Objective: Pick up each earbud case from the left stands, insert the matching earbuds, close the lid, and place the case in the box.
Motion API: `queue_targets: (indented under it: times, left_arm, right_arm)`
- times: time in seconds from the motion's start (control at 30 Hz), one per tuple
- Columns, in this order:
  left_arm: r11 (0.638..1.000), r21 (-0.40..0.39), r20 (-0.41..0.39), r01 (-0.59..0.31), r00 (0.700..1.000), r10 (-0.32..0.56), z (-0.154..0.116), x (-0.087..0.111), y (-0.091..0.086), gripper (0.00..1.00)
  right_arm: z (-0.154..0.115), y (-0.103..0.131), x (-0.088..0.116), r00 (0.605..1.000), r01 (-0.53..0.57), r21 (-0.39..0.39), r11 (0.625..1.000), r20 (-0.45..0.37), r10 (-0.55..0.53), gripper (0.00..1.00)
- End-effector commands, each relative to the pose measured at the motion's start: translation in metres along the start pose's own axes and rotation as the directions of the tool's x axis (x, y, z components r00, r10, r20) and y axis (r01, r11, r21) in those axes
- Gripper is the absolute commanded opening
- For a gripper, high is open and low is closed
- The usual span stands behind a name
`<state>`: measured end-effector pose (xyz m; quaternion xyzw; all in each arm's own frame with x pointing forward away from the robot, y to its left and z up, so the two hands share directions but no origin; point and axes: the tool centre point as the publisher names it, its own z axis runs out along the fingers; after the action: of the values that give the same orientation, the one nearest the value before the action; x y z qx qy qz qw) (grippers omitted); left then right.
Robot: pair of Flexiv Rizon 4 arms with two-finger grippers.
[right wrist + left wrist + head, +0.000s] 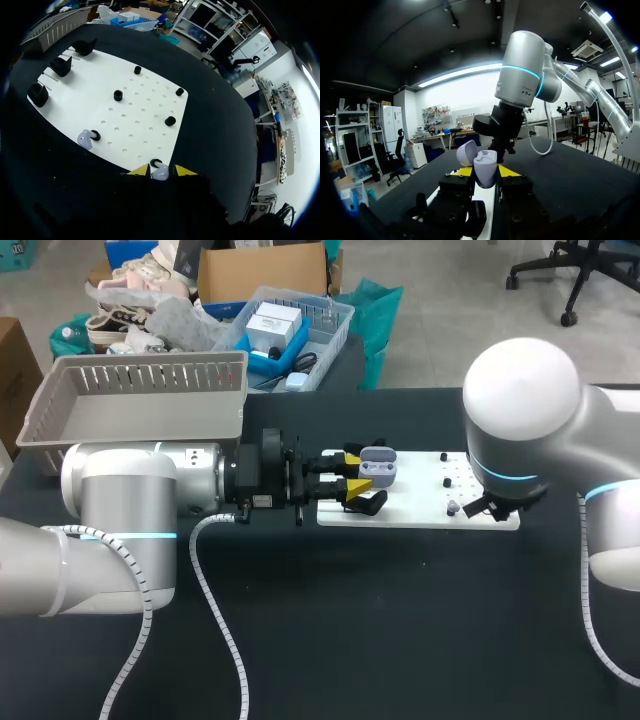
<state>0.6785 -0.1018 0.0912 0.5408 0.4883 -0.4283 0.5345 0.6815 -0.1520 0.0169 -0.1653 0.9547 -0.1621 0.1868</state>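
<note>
Left arm is lying low and level, reaching in from the left, its gripper [353, 472] clamping the open earbud case [378, 468]. Right arm is pointing straight down, gripper [161, 171] part open at an earbud [161, 174].

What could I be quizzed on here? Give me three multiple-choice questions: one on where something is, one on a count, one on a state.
1. Where is the earbud case?
A. In the right gripper
B. In the left gripper
C. Lying flat on the white board

2. How many earbuds show in the right wrist view?
A. Two
B. Four
C. None

3. The case's lid is:
A. shut
B. open
C. missing

Answers:
1 B: in the left wrist view the left gripper's yellow tips touch the case from both sides.
2 A: one earbud lies on the board by a black peg, and another is at the right gripper.
3 B: the lid stands tipped back from the case.
</note>
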Motion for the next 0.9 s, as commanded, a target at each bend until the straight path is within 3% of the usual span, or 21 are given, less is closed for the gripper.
queue_targets:
  times: [0.03,0.33,0.4,0.63,0.67,0.9]
  left_arm:
    - [1.0,0.0,0.002,-0.001,1.0,0.001,0.0,0.001,0.0,0.0]
    - [1.0,0.0,0.002,-0.001,1.0,0.001,0.0,0.001,0.0,0.0]
    - [1.0,0.0,0.002,-0.001,1.0,0.001,0.0,0.001,0.0,0.0]
    - [1.0,0.0,0.002,-0.001,1.0,0.001,0.0,0.001,0.0,0.0]
    - [1.0,0.0,0.002,-0.001,1.0,0.001,0.0,0.001,0.0,0.0]
    - [1.0,0.0,0.002,-0.001,1.0,0.001,0.0,0.001,0.0,0.0]
  right_arm:
    - [0.001,0.001,0.001,1.0,-0.001,0.003,1.0,0.004,0.001,0.27]
    - [0.003,0.001,-0.001,1.0,0.0,0.002,1.0,0.003,0.0,0.25]
    - [0.003,0.001,-0.001,1.0,0.001,0.001,1.0,0.002,-0.001,0.16]
    - [0.004,0.001,0.0,1.0,0.002,-0.001,1.0,-0.001,-0.002,0.07]
    - [0.004,0.001,0.0,1.0,0.002,-0.001,1.0,-0.001,-0.002,0.0]
    - [-0.016,-0.009,-0.002,1.0,-0.018,-0.024,1.0,0.02,0.019,0.0]
